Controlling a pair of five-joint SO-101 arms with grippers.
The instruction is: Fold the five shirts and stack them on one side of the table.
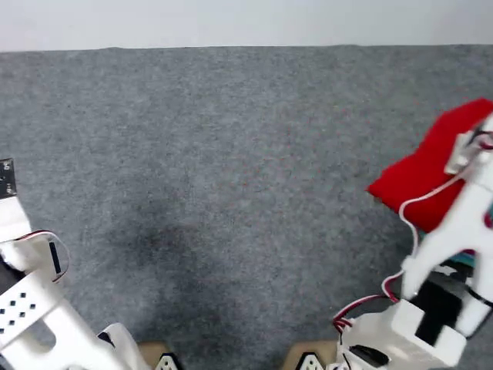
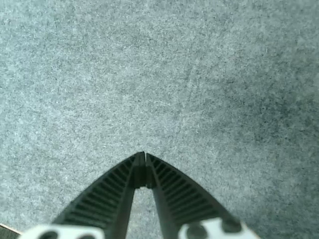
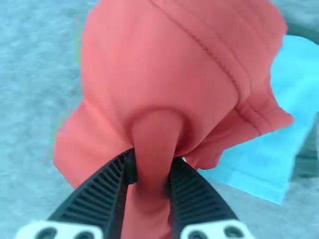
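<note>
Right gripper (image 3: pixel 153 164) clenched on a bunched fold of red shirt (image 3: pixel 159 74). Cloth spreads beyond my fingertips and hides most of a light blue shirt (image 3: pixel 271 149) under it. Left gripper (image 2: pixel 145 158) closed on nothing, tips touching, over gray mat (image 2: pixel 149 69). High view: my right arm (image 1: pixel 454 231) covers part of the red shirt, and the frame edge cuts off the rest.
</note>
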